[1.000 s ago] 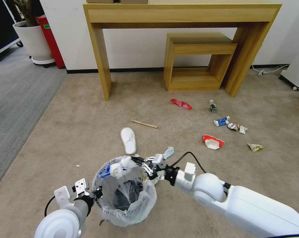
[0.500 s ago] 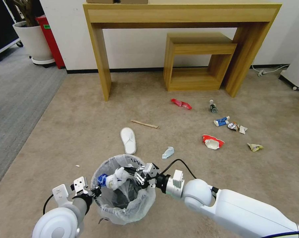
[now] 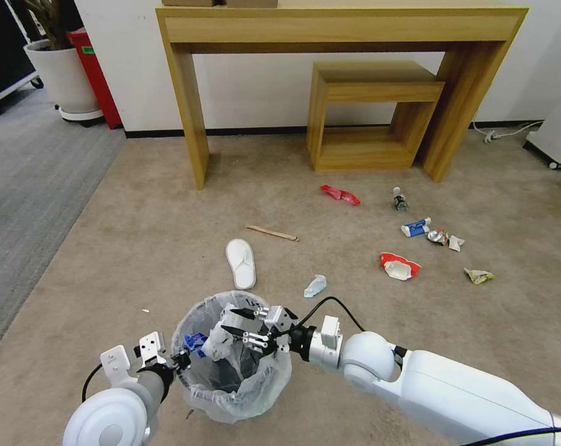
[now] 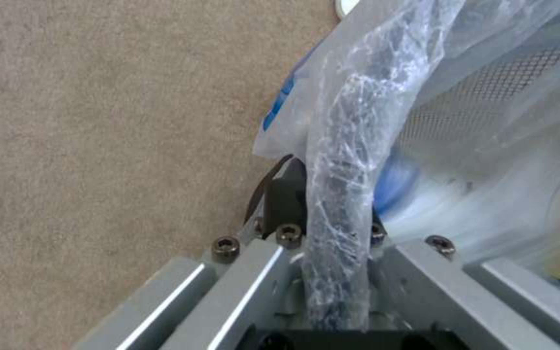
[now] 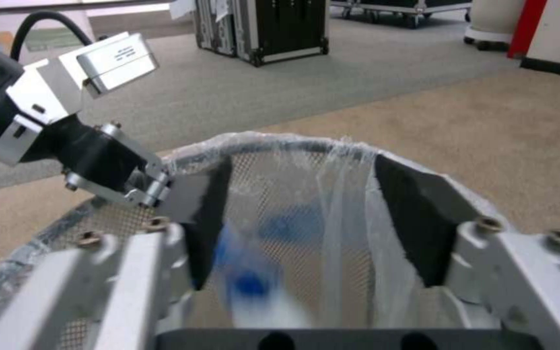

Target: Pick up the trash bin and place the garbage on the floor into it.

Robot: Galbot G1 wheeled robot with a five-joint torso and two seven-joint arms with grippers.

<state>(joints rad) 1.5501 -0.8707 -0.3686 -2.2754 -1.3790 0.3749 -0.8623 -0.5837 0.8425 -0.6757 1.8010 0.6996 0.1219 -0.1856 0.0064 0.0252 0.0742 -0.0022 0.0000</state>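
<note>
The trash bin [image 3: 256, 387], lined with a clear crinkled bag, is held off the carpet by its rim, which my left gripper [image 3: 180, 359] [image 4: 328, 204] is shut on. My right gripper [image 3: 231, 323] [image 5: 303, 170] hangs open over the bin's mouth. A white and blue piece of garbage [image 3: 211, 342] [image 5: 254, 287] is dropping from between its fingers into the bag. On the carpet lie a white slipper [image 3: 240, 263], a wooden stick [image 3: 271, 232], a pale blue wad [image 3: 316, 285], a red wrapper [image 3: 340, 194], a small bottle [image 3: 399, 200], a blue-white packet [image 3: 415, 228], a crushed can [image 3: 438, 235] and a red-white cup [image 3: 399, 266].
A wooden desk [image 3: 187, 111] with a low wooden stool [image 3: 373, 118] under it stands against the far wall. A yellowish wrapper [image 3: 478, 275] lies at the right. A white planter [image 3: 64, 74] and a red bin [image 3: 98, 77] stand at the back left.
My right gripper sank a little over the bin's mouth with the white and blue piece, then opened and let it drop. The left gripper kept hold of the bin's rim.
</note>
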